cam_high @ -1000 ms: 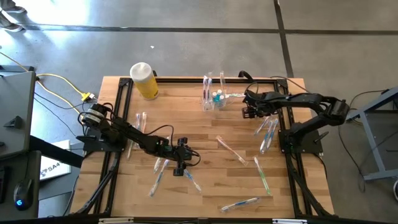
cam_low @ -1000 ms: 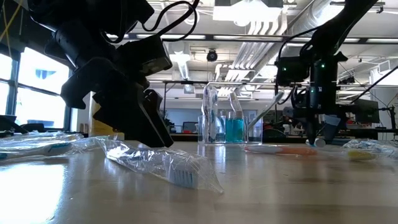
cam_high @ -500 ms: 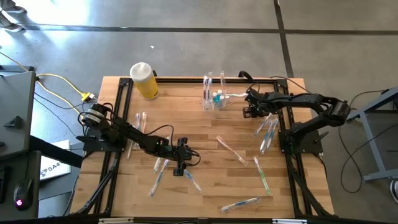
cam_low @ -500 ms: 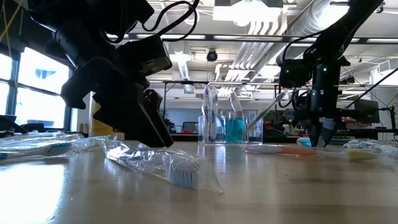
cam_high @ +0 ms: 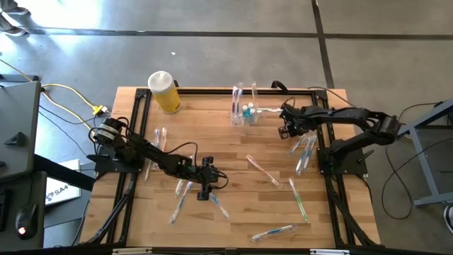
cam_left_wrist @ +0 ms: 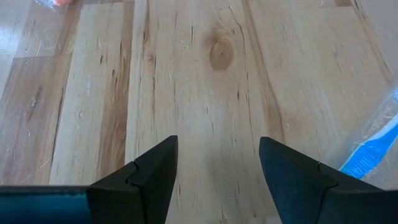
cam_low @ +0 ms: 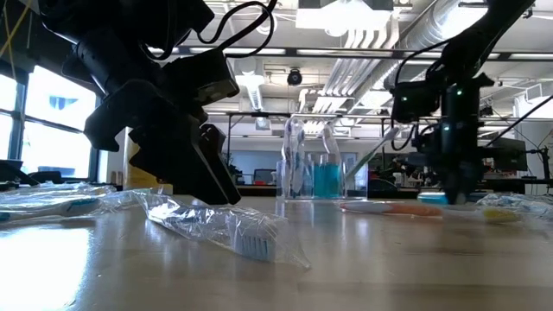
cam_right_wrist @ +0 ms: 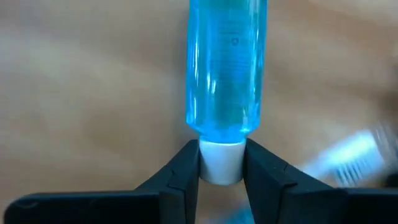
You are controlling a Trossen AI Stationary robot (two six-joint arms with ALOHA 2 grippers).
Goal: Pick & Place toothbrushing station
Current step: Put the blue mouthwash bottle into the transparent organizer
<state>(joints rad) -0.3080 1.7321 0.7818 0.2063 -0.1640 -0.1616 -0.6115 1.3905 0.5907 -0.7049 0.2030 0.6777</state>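
Right hand [cam_right_wrist: 221,163] pinches the white cap of a teal tube [cam_right_wrist: 227,68] low over the table [cam_high: 233,152], just beside the cup [cam_high: 244,113] at the far edge, while the left hand [cam_left_wrist: 217,171] hangs open mid-table among wrapped toothbrushes [cam_high: 263,171].

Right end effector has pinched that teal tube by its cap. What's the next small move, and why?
Probably lift straight up a little. The right end effector grips the teal tube by its white cap, low over the table, with the clear cup close by to clear next.
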